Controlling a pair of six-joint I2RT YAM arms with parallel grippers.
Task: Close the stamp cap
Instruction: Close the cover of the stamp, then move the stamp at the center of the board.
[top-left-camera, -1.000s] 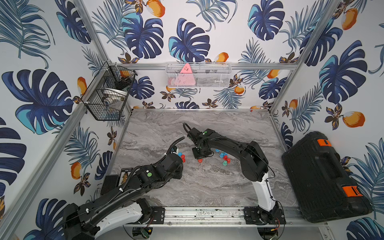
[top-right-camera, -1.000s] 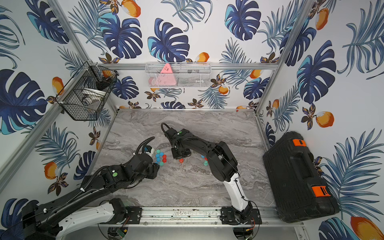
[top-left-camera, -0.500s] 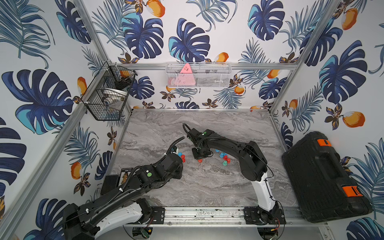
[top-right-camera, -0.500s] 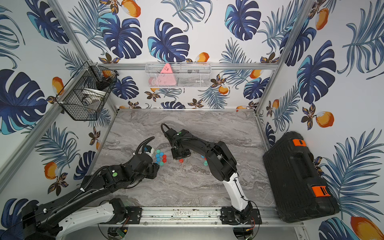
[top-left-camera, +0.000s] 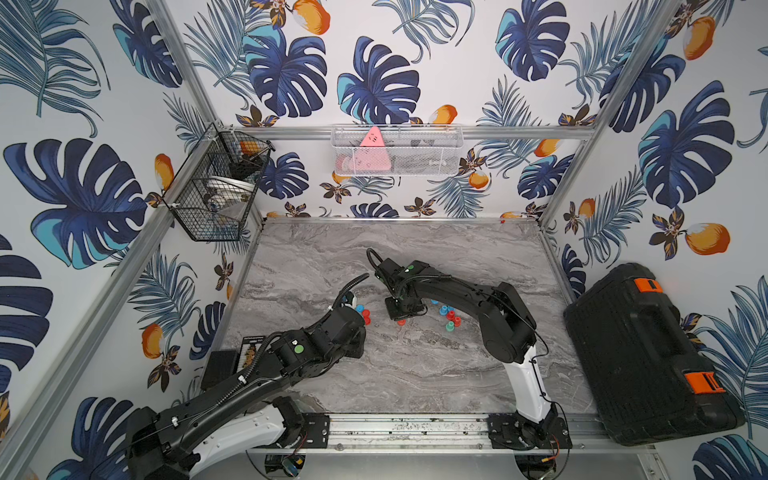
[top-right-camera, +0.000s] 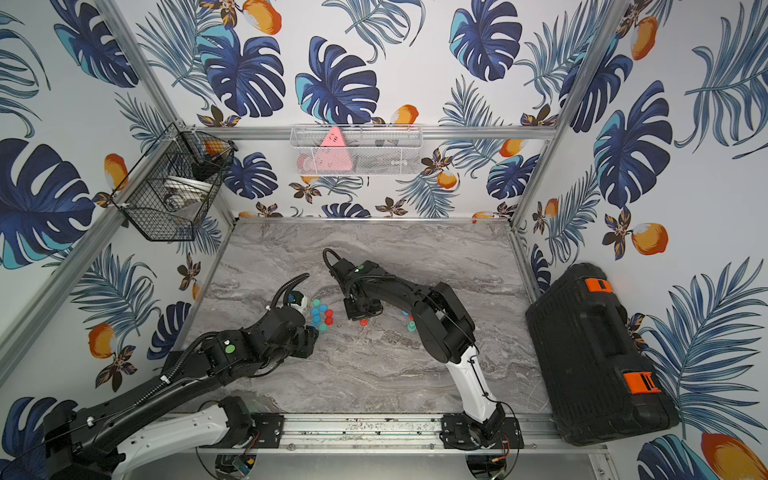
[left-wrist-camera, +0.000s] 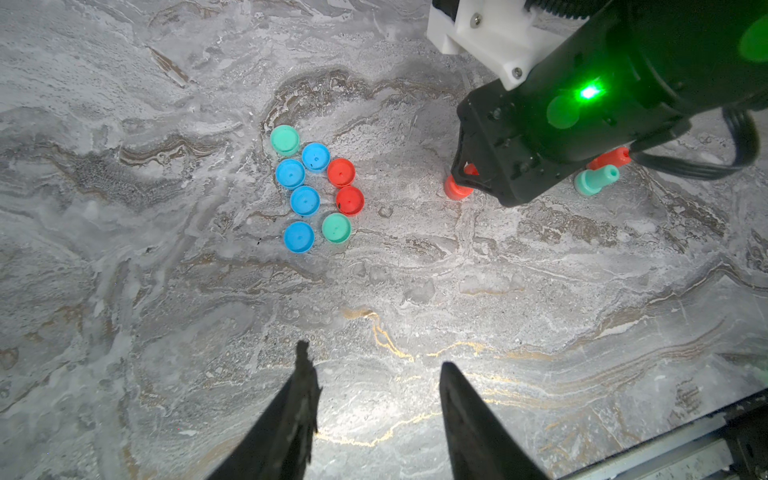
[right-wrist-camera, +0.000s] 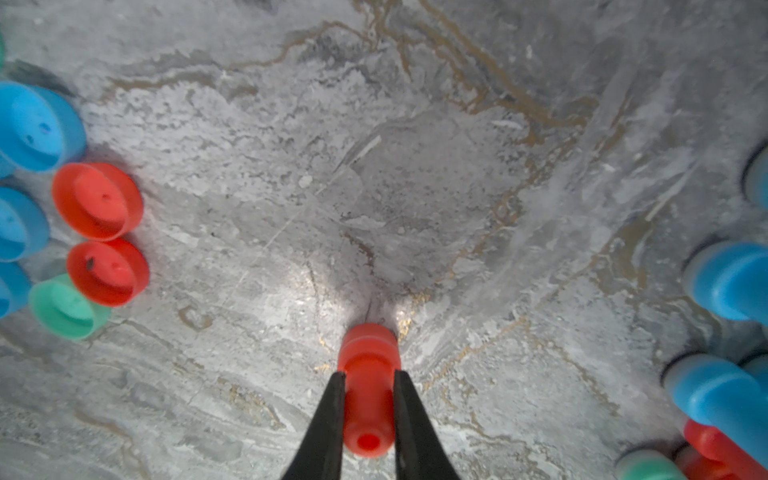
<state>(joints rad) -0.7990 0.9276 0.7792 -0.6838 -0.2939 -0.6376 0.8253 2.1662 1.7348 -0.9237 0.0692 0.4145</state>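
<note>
My right gripper (right-wrist-camera: 369, 374) is shut on the narrow handle of a red stamp (right-wrist-camera: 368, 386). The stamp stands upright with its wide end on the marble table, which also shows in the left wrist view (left-wrist-camera: 457, 188) and in both top views (top-left-camera: 401, 321) (top-right-camera: 363, 321). Several loose caps lie open side up in a cluster (left-wrist-camera: 316, 187), blue, green and two red caps (right-wrist-camera: 97, 201) (right-wrist-camera: 108, 272), a short way to the stamp's left. My left gripper (left-wrist-camera: 374, 355) is open above bare table nearer the front, holding nothing.
Several more stamps, blue (right-wrist-camera: 731, 280), green (left-wrist-camera: 596, 179) and red, stand to the right of the held one (top-left-camera: 449, 318). A black case (top-left-camera: 640, 353) lies outside the table's right edge. A wire basket (top-left-camera: 216, 187) hangs on the left wall.
</note>
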